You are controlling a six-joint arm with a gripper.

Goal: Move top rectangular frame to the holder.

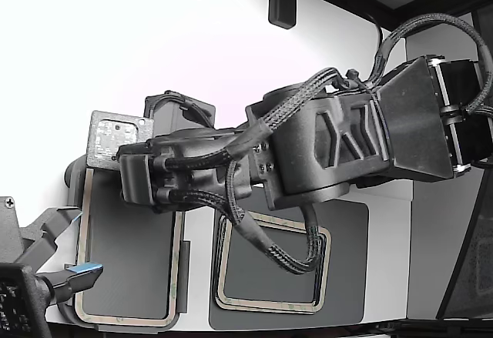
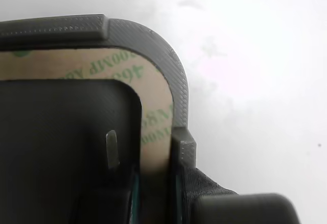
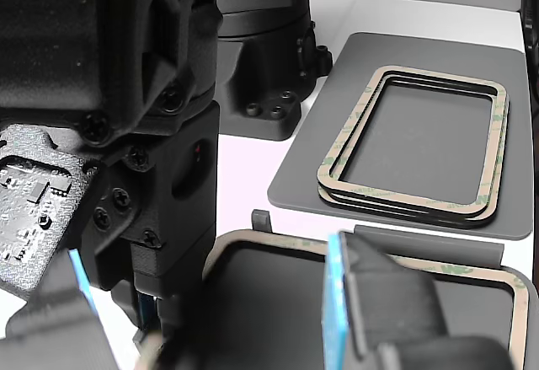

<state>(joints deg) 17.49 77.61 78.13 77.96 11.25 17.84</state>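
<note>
The top rectangular frame (image 1: 123,321), a thin tan ring with green print, lies inside the light grey holder (image 1: 183,276) at the exterior view's left. The wrist view shows one rounded corner of the frame (image 2: 153,96) seated against the holder's raised rim (image 2: 168,60) and a tab. My gripper (image 2: 156,198) straddles the frame's band, with teal pad edges close against both sides of it. In the exterior view the gripper (image 1: 142,188) points down over the holder's far end, fingers hidden by the wrist. The other view shows the gripper (image 3: 156,315) at the frame's (image 3: 472,273) edge.
A stack of similar tan frames (image 1: 269,306) (image 3: 413,197) rests on a dark grey mat (image 1: 347,276) beside the holder. A second gripper with blue pads (image 1: 81,269) (image 3: 337,302) hovers over the holder's near end. A black arm base (image 3: 269,67) stands behind.
</note>
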